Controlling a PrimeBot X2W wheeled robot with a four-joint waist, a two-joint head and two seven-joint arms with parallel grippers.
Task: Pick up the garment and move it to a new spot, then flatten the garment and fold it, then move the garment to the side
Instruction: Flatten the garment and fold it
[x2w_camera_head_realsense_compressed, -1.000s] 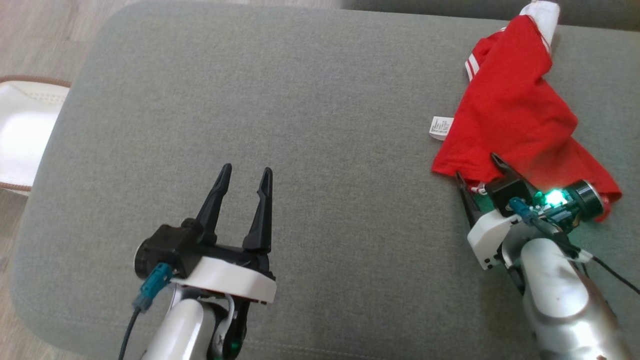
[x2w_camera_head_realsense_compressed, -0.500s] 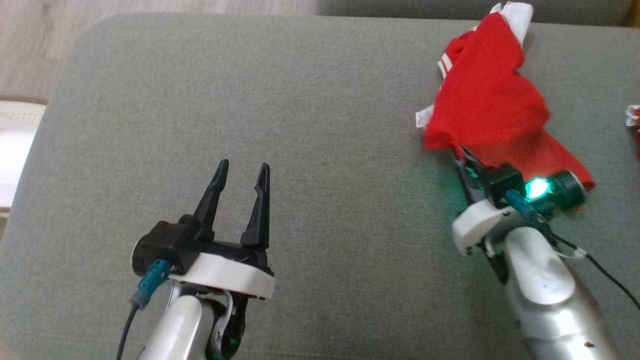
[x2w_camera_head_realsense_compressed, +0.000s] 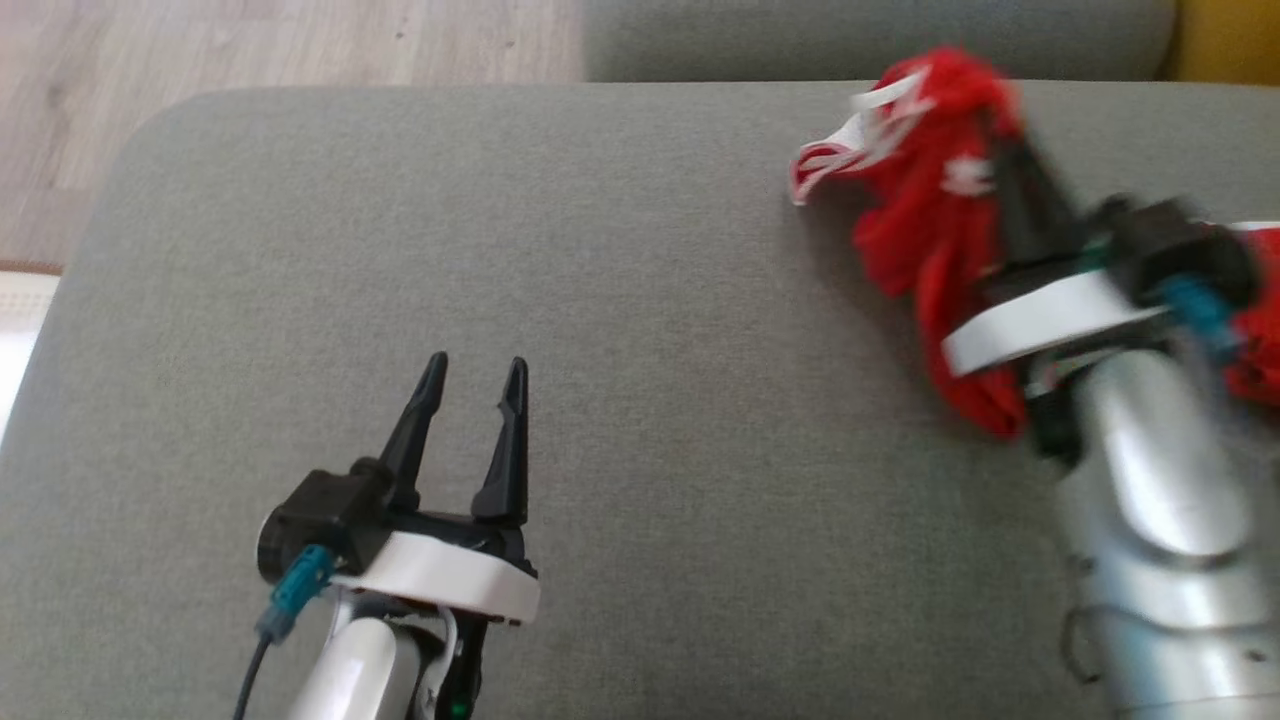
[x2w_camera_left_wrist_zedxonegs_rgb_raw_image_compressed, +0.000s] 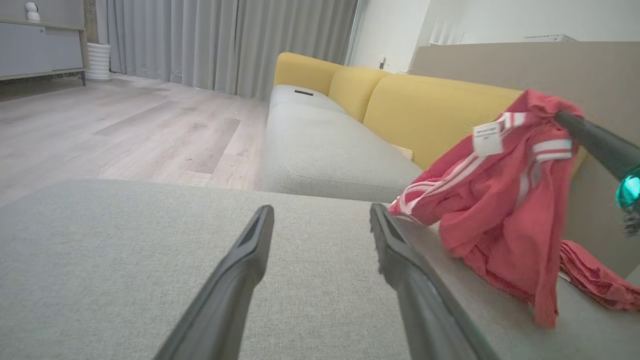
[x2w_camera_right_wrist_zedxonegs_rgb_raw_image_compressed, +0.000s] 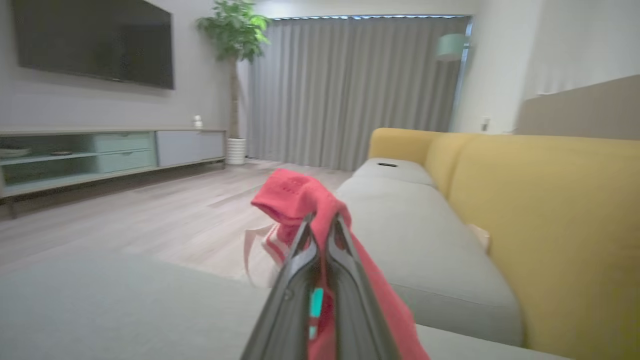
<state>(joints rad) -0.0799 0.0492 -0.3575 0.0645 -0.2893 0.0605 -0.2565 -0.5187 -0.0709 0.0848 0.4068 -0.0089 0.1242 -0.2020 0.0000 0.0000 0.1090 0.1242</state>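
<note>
The garment (x2w_camera_head_realsense_compressed: 930, 220) is red cloth with white stripes and a white label. It hangs bunched from my right gripper (x2w_camera_head_realsense_compressed: 1010, 165), lifted off the grey cushion (x2w_camera_head_realsense_compressed: 640, 300) at the right. In the right wrist view the two dark fingers (x2w_camera_right_wrist_zedxonegs_rgb_raw_image_compressed: 300, 250) are pinched together on the red garment (x2w_camera_right_wrist_zedxonegs_rgb_raw_image_compressed: 300, 195), which drapes down on both sides. The left wrist view shows the garment (x2w_camera_left_wrist_zedxonegs_rgb_raw_image_compressed: 505, 200) dangling with its lower hem near the cushion. My left gripper (x2w_camera_head_realsense_compressed: 470, 375) stands open over the cushion's front left, nothing between its fingers.
Another red piece of cloth (x2w_camera_left_wrist_zedxonegs_rgb_raw_image_compressed: 595, 280) lies on the cushion at the far right. A grey and yellow sofa (x2w_camera_right_wrist_zedxonegs_rgb_raw_image_compressed: 500, 200) stands beyond the cushion. Wooden floor (x2w_camera_head_realsense_compressed: 300, 45) lies past the cushion's rounded far-left corner.
My right gripper closed on the garment's edge and lifted it up and away from the cushion, bunching it. The head camera tilted, shifting the whole picture down. The left gripper held still.
</note>
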